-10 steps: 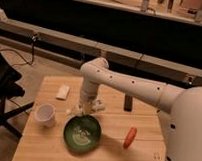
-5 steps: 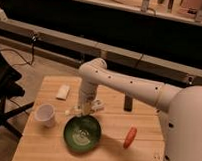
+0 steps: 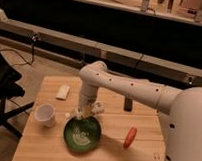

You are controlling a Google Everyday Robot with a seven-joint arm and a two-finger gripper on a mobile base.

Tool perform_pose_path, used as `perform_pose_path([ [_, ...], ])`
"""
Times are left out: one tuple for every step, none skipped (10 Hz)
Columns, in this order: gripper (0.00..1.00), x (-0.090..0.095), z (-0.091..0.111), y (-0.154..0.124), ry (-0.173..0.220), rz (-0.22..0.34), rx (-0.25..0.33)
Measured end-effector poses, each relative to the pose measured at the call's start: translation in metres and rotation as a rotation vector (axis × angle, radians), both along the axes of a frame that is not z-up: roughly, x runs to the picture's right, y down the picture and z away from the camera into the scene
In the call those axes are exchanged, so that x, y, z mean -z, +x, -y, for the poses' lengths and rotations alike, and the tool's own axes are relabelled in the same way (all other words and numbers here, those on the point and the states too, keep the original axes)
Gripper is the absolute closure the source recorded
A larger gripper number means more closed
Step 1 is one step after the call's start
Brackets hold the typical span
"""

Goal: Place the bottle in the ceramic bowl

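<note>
**A:** Start from the near side. What's on the bench (image 3: pixel 42 148)?

**B:** The green bowl (image 3: pixel 67 132) sits near the front edge, about the middle. Nothing lies in it that I can make out. A white cup (image 3: pixel 45 114) stands just to its left, and an orange stick-shaped thing (image 3: pixel 129 137) lies to its right, apart from it.

**A:** And the gripper?

**B:** The gripper (image 3: pixel 85 112) hangs at the bowl's far rim, a little left of centre. The jaws look clenched on a pale thing that sticks out to either side. I take that to be the bottle (image 3: pixel 96 107), held crosswise. So the bottle is in the grasp, over the far rim and not yet in the bowl.

**A:** What has moved in the last second?

**B:** Only the arm, a little. The arm (image 3: pixel 129 88) keeps much the same bend and the gripper has come slightly lower over the rim. The bowl, cup and orange thing have not shifted either.

**A:** Meaning?

**B:** I'd judge the carry is not done yet and the arm is still moving. What remains is the release, maybe after a small move nearer, since the bottle hangs over the rim and not the centre. Let go here, it could tip off the far edge.

**A:** Anything farther back?

**B:** A dark upright can (image 3: pixel 127 103) stands right of the arm, well clear of the bowl. A white block (image 3: pixel 63 91) lies far left.
</note>
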State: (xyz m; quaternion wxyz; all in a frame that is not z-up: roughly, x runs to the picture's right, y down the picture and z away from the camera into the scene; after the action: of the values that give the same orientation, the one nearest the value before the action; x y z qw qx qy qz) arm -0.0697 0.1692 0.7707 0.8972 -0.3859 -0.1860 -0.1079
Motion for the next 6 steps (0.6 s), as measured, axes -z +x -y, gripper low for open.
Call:
perform_pose_path([
  [0.83,0.001,-0.009,0.002,-0.004,-0.005,-0.003],
  [0.69,0.004,-0.013,0.003,-0.006,-0.010,-0.010],
  [0.58,0.006,-0.015,0.003,-0.007,-0.012,-0.012],
  [0.49,0.007,-0.016,0.002,-0.009,-0.012,-0.013],
  [0.37,0.008,-0.018,0.001,-0.015,-0.009,-0.017],
  [0.26,0.009,-0.019,0.000,-0.028,0.000,-0.019],
])
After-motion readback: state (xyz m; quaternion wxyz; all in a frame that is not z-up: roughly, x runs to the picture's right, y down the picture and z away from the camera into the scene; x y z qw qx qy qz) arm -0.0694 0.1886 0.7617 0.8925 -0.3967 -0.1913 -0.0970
